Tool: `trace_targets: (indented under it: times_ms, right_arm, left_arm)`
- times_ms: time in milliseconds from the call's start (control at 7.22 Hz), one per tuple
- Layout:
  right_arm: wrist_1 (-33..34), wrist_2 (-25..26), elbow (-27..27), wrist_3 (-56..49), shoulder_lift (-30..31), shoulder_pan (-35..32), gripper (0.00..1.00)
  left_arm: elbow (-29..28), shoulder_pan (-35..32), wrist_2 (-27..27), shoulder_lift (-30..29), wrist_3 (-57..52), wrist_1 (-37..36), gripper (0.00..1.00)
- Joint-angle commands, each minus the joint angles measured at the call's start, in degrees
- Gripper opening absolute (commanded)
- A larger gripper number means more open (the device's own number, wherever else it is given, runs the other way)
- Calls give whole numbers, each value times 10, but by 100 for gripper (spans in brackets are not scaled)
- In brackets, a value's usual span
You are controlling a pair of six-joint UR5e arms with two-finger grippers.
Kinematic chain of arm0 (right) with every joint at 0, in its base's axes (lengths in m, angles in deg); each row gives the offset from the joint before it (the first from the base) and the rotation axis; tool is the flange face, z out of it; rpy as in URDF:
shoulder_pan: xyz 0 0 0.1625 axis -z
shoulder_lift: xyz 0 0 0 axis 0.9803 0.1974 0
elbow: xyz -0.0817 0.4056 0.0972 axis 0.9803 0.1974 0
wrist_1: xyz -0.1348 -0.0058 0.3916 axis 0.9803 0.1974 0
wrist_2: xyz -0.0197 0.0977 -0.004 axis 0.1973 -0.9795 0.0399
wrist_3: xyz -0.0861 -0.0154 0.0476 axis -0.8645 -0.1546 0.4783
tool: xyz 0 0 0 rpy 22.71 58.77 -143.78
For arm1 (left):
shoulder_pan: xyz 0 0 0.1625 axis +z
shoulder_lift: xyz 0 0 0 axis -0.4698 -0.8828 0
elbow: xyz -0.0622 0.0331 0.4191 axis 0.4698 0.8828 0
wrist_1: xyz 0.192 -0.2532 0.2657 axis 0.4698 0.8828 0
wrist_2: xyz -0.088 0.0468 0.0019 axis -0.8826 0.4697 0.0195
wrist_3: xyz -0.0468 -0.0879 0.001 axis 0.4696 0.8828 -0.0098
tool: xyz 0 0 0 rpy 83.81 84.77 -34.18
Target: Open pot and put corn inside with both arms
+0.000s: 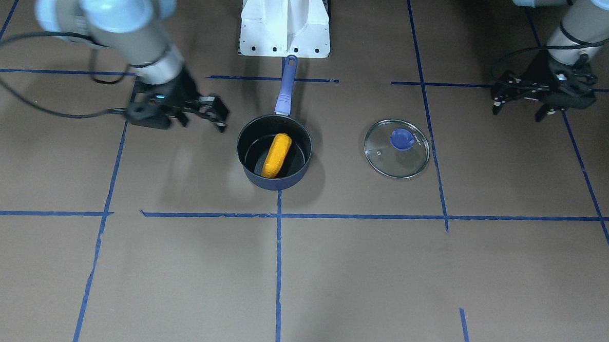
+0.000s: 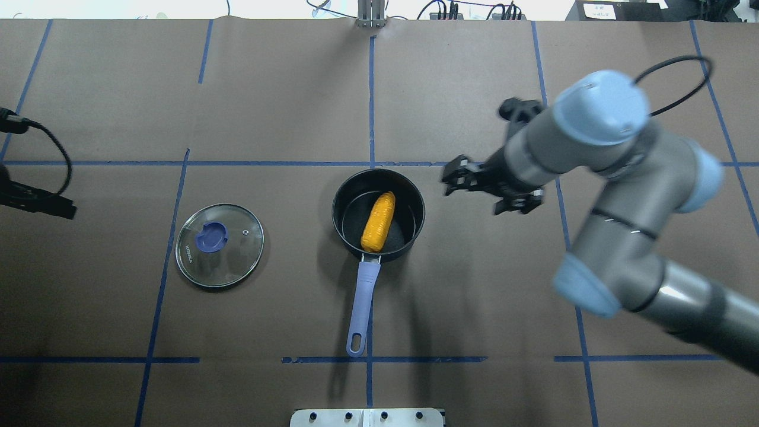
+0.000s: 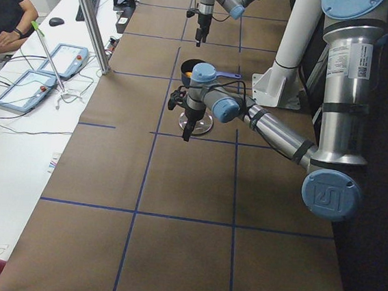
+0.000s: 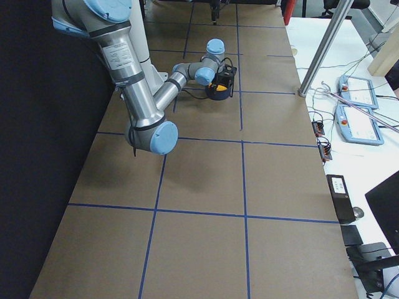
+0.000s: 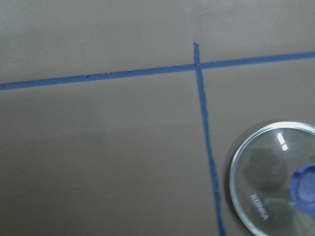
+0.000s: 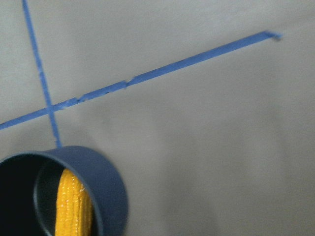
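The dark navy pot (image 1: 278, 182) stands open at the table's middle, its periwinkle handle (image 2: 363, 302) pointing toward the robot base. The orange-yellow corn (image 1: 277, 155) lies inside it, also seen from overhead (image 2: 378, 221) and in the right wrist view (image 6: 74, 206). The glass lid (image 2: 219, 245) with its blue knob lies flat on the table on the robot's left, apart from the pot. My right gripper (image 2: 474, 193) is open and empty, above the table beside the pot. My left gripper (image 1: 517, 113) is open and empty, well away from the lid.
Brown table cover with a blue tape grid. The white base stand (image 1: 285, 21) is just behind the pot handle. Operators' desks with pendants (image 3: 31, 85) run along the far side.
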Motion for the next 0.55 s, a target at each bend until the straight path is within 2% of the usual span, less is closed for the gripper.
trace_targets:
  times_ms: [0,138,415]
  right_arm:
    - [3,-89,-51,-267,179,-131,100]
    - [5,-139,-46,-382,235,-213,100]
    - [20,-156,-19,-594,312,-319,100]
  left_arm:
    - [-60,-115,-74,20,-177,0,100]
    - [-92,-172,-97,19,-240,-3,100]
    - [-121,-255,-127,6,-353,-81,100]
